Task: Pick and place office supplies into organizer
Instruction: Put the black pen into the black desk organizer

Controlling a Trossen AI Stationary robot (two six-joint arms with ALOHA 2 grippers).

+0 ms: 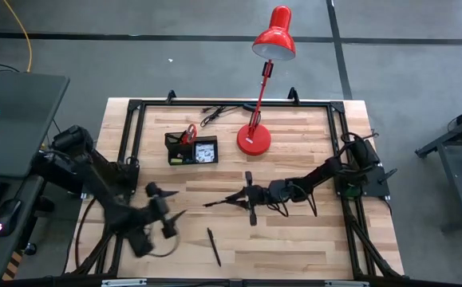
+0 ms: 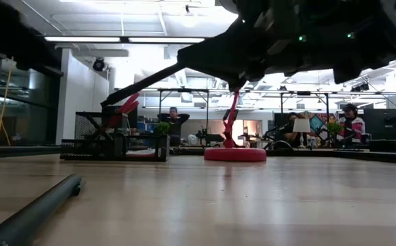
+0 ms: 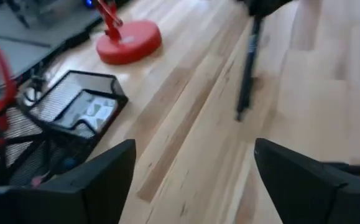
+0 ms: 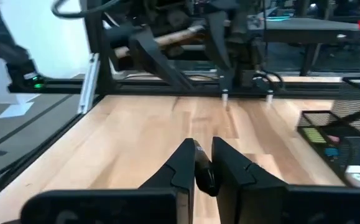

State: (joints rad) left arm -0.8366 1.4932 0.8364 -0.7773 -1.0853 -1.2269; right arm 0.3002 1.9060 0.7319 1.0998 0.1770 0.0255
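Observation:
The black mesh organizer point(image 1: 191, 149) stands at the table's far left-centre, with red-handled scissors point(image 1: 189, 133) upright in its cup section and a white patterned packet point(image 3: 92, 112) in its tray. My right gripper point(image 1: 243, 195) is at the table's middle, shut on a thin black pen point(image 1: 219, 201). Another black pen point(image 1: 214, 245) lies flat on the table near the front edge. My left gripper point(image 1: 165, 209) hovers open at the near left, with nothing between its fingers point(image 3: 114, 174). My right gripper pinches one end of the black pen point(image 4: 200, 169) between its two fingers. The fingers lie level and come from the table's right side. The pen sticks out ahead of them toward the table's left, its free end point(image 2: 109, 102) sloping slightly down, clear of the table.
A red desk lamp stands on its round base point(image 1: 254, 140) right of the organizer. A black cable point(image 1: 215, 113) lies at the far edge. Black frame rails point(image 1: 132, 135) run along the table's sides. Bare wood spreads at the near right. People sit in the room beyond.

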